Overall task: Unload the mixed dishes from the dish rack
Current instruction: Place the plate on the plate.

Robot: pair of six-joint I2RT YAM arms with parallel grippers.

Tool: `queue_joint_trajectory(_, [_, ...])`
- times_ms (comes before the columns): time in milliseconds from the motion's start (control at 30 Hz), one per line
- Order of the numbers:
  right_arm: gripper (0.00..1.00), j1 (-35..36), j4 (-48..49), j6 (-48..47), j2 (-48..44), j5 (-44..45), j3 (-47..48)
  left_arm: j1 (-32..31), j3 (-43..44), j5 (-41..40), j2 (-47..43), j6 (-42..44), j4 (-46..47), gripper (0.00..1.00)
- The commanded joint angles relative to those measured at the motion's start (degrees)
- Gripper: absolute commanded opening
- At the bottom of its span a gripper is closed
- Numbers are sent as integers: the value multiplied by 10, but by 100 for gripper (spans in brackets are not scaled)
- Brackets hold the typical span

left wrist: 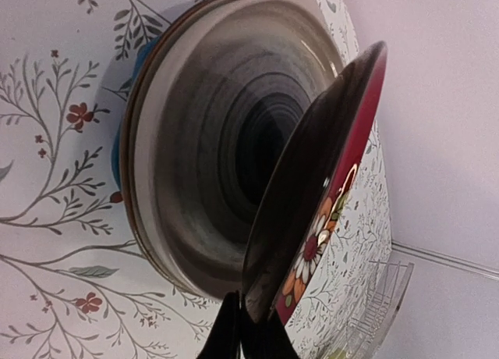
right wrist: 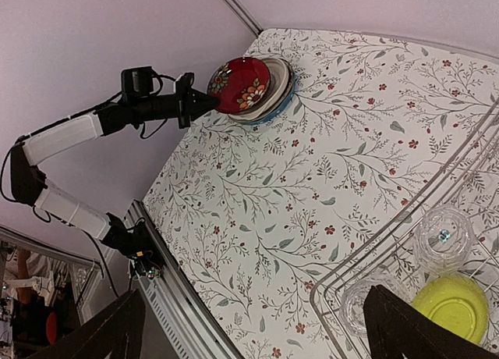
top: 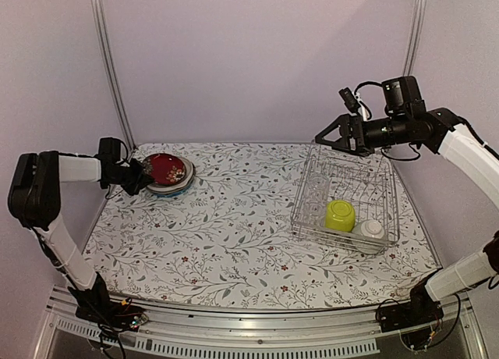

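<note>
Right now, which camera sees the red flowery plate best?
Right wrist: the red floral plate shows its flowery face. Left wrist sees it close but nearly edge-on; top external shows it small and tilted.

1. Floral-patterned counter [top: 234, 234] lies open between the round plate stack [top: 178, 189] and the rectangular silver wire dish rack [top: 302, 222].
2. Clear drinking glasses [top: 316, 189], a lime-green bowl [top: 340, 215] and a small whitish bowl [top: 371, 229] crowd the rack's near half.
3. A tilted red floral plate [top: 166, 168], pinched in the left hand [top: 144, 176], covers the stack.
</note>
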Motion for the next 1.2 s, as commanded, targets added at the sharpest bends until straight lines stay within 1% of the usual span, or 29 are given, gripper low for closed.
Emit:
queue_joint_trajectory(0, [99, -4, -5, 3, 8, 1, -1, 7, 7, 38, 19, -18, 55, 0])
queue_joint_trajectory(133, [99, -3, -6, 3, 14, 0, 2, 8, 12, 45, 35, -24, 55, 0])
queue_joint_trajectory(200, [99, -4, -6, 3, 16, -1, 4, 11, 14, 53, 47, -31, 81, 0])
queue_joint_trajectory(300, [99, -4, -5, 4, 20, -3, 7, 13, 17, 61, 64, -45, 88, 1])
queue_joint_trajectory(500, [99, -3, -6, 6, 23, -5, 12, 13, 19, 70, 84, -61, 95, 8])
queue_joint_trajectory(600, [99, -4, -6, 6, 25, -7, 13, 13, 19, 69, 84, -64, 91, 13])
queue_joint_trajectory(800, [99, -3, -6, 8, 28, -9, 19, 14, 24, 62, 77, -55, 71, 18])
queue_joint_trajectory(867, [99, -3, -8, 8, 28, -9, 21, 15, 29, 60, 75, -50, 67, 23])
queue_joint_trajectory(900, [99, -3, -9, 8, 29, -9, 23, 14, 30, 58, 74, -48, 43, 27])
queue_joint_trajectory(967, [99, -3, -16, 6, 27, -4, 24, 14, 33, 50, 67, -40, 28, 35])
queue_joint_trajectory(1067, [99, -3, -33, 2, 25, 14, 29, 13, 39, 42, 57, -27, 8, 40])
queue_joint_trajectory(1100, [99, -3, -41, -1, 27, 21, 32, 13, 41, 38, 53, -21, -1, 44])
queue_joint_trajectory(1167, [99, -3, -61, -8, 28, 37, 41, 13, 48, 27, 45, -9, -21, 51])
